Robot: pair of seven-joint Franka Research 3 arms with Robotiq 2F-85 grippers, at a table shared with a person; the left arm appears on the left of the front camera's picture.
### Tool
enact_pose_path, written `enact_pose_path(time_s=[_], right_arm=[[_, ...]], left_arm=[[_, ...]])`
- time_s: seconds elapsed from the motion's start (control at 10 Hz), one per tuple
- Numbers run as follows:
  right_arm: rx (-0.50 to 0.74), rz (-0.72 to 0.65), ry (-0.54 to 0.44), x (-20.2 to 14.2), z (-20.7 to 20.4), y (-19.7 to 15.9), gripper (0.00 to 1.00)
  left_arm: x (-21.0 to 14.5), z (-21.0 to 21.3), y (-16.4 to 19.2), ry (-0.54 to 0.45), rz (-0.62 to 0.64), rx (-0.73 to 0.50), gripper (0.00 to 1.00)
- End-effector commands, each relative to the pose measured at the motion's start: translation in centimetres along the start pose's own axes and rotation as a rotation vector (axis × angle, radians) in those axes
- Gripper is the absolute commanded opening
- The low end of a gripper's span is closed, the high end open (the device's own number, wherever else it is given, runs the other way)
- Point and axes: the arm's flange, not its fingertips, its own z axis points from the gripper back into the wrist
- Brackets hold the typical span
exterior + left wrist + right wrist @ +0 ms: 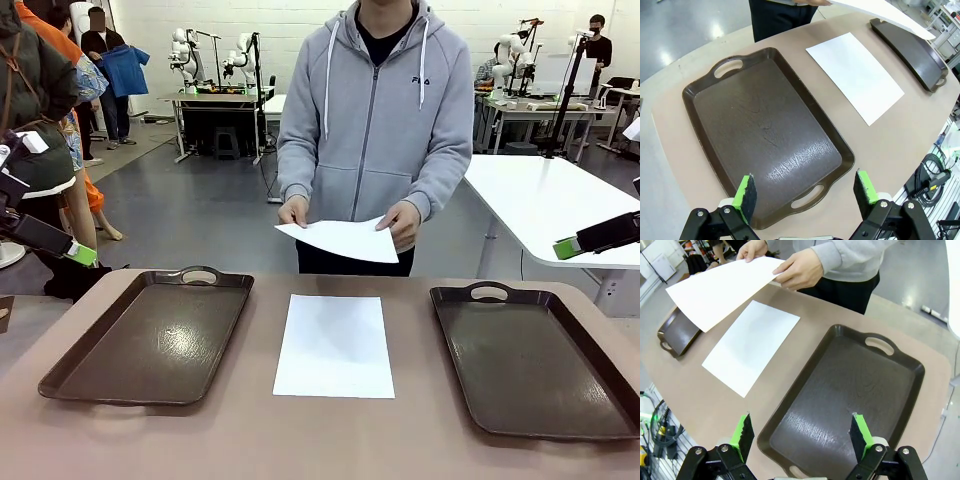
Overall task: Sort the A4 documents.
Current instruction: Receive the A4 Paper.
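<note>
Green pads (746, 196) on your left gripper (805, 192) stand wide apart with nothing between them. The gripper hangs in the air and looks down on the left tray (765, 135), a dark brown one with a cut-out handle at each short end. Your right gripper (801, 434) is spread just as wide and grips nothing (in its wrist view the pads frame the closest rim of the right tray (845, 390)). It hovers above that tray without touching it. In the front view you see both grippers raised at the picture's outer edges, left and right, each clear of the tan table (300, 440).

Moving out from the grippers, the two trays lie flat on the table, one on each side, with a wide strip of table between them. In that strip lies one white sheet of paper (333, 345). It is flat on the surface, its long edges run toward the person, and it touches neither tray.

Beyond it, at the far edge of the table, a person in a grey zip hoodie holds a second sheet (340, 240) in the air. One hand (293, 211) pinches its far corner and the other hand (403, 225) grips the far edge. This sheet is tilted and slightly bowed, and it hangs above the table's far edge, well apart from both of your grippers.
</note>
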Motion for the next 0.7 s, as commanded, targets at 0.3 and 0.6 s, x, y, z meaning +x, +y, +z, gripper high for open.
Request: enact_pose_path(time_s=[0.3, 0.6], right_arm=[[0.019, -0.005, -0.003, -0.04, -0.19, -0.05, 1.00], [0.019, -0.005, -0.003, -0.04, -0.19, -0.05, 1.00]], left_arm=[[0.13, -0.06, 0.10, -0.013, -0.001, -0.004, 1.00], [0.13, -0.06, 0.10, -0.013, -0.001, -0.004, 1.00]])
